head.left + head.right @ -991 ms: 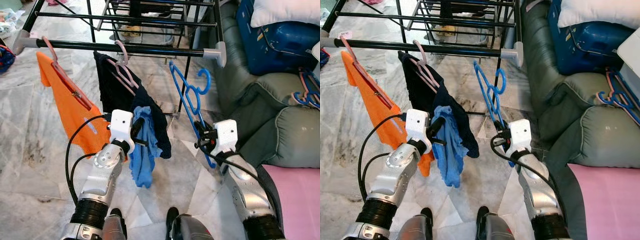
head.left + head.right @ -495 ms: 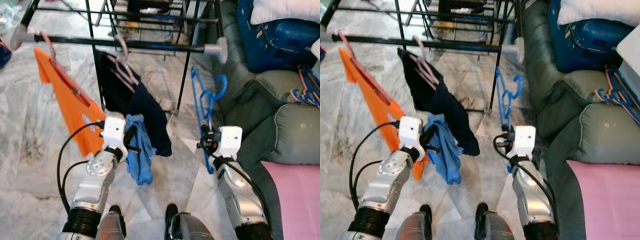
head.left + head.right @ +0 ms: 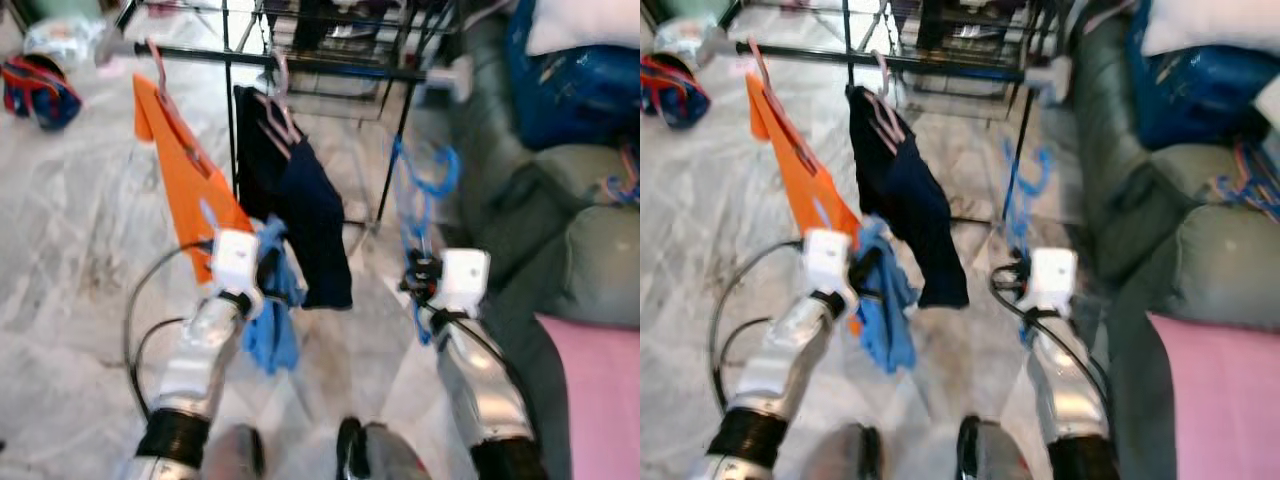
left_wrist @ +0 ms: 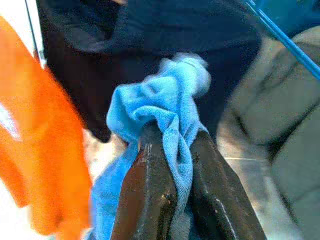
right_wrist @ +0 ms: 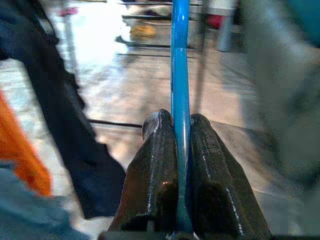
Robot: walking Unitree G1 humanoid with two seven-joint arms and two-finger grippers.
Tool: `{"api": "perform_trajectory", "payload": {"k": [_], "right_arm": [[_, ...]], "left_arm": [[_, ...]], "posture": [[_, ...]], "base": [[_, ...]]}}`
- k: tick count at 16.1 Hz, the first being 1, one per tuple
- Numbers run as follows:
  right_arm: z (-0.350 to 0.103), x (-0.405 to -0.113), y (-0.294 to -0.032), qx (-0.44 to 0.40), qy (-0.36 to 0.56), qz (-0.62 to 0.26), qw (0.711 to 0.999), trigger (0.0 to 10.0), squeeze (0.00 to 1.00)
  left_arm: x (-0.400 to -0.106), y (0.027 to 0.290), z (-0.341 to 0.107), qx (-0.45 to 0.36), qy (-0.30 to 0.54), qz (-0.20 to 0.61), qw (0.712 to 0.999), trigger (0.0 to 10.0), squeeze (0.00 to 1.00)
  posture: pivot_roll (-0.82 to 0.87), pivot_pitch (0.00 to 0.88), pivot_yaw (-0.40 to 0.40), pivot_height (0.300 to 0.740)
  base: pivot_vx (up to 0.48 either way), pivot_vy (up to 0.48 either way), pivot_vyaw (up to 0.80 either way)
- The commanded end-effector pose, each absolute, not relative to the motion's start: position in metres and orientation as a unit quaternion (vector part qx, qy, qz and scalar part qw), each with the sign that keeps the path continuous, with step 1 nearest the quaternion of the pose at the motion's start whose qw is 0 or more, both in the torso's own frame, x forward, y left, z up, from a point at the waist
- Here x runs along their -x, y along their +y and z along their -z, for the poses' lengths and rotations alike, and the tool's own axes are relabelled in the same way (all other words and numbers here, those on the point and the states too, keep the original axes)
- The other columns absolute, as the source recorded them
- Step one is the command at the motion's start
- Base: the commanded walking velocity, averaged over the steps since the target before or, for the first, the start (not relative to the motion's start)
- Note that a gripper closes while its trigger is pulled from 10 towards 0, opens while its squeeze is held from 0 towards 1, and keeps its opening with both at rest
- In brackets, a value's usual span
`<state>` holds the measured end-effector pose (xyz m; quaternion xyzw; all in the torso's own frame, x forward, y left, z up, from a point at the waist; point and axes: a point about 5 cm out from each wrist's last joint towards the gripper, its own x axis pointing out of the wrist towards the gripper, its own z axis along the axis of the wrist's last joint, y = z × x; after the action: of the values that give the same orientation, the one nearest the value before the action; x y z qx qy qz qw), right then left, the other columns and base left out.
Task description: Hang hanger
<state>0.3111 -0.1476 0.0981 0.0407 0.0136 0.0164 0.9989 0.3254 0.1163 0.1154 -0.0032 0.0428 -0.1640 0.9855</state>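
A blue plastic hanger (image 3: 422, 196) stands upright in front of me, and my right gripper (image 3: 421, 272) is shut on its lower bar. In the right wrist view the blue hanger (image 5: 180, 60) runs straight up between the two black fingers (image 5: 159, 165). My left gripper (image 3: 272, 272) is shut on a light blue cloth (image 3: 270, 322) that droops below it; in the left wrist view the blue cloth (image 4: 160, 110) bunches over the fingertips. The black rail (image 3: 300, 62) of the drying rack crosses the top, above and beyond the hanger's hook.
An orange garment (image 3: 185, 190) and a dark navy garment (image 3: 305, 215) hang from pink hangers on the rail. A grey-green sofa (image 3: 560, 240) with a blue case (image 3: 590, 70) and more hangers stands on the right. A bag (image 3: 40, 90) lies far left on the marble floor.
The whole picture has shifted and blurred, so the camera moved. Both grippers keep their hold; the blue hanger stands a little further from the rail's end.
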Motion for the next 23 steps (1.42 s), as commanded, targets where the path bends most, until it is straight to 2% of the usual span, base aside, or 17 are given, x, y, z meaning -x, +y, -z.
{"api": "perform_trajectory", "payload": {"k": [1,7,14,18,23], "right_arm": [[-0.098,-0.311,-0.149,-0.045,0.011,-0.006,0.999,10.0,0.00],[-0.099,-0.317,-0.150,-0.050,0.008,0.001,0.999,10.0,0.00],[-0.098,-0.317,-0.139,-0.069,0.002,-0.008,0.998,10.0,0.00],[-0.097,-0.318,-0.137,-0.073,0.006,-0.006,0.997,10.0,0.00],[-0.094,-0.317,-0.135,-0.073,0.008,-0.008,0.997,10.0,0.00]], "left_arm": [[-0.328,0.121,-0.120,-0.004,0.033,0.160,0.986,10.0,0.00],[-0.331,0.133,-0.123,-0.001,0.027,0.134,0.991,10.0,0.00],[-0.336,0.141,-0.124,0.035,0.032,0.118,0.992,10.0,0.00],[-0.336,0.143,-0.128,0.034,0.027,0.124,0.991,10.0,0.00],[-0.335,0.141,-0.127,0.028,0.031,0.133,0.990,10.0,0.00]], "posture": [[0.03,0.226,-0.058,0.740],[0.06,0.214,-0.069,0.740],[0.08,0.216,-0.065,0.740],[0.08,0.227,-0.054,0.740],[0.08,0.237,-0.041,0.740]], "base": [[-0.296,0.000,0.00],[-0.294,0.000,0.00],[0.000,0.000,0.00],[0.000,0.456,0.00],[0.000,0.472,-0.46]]}}
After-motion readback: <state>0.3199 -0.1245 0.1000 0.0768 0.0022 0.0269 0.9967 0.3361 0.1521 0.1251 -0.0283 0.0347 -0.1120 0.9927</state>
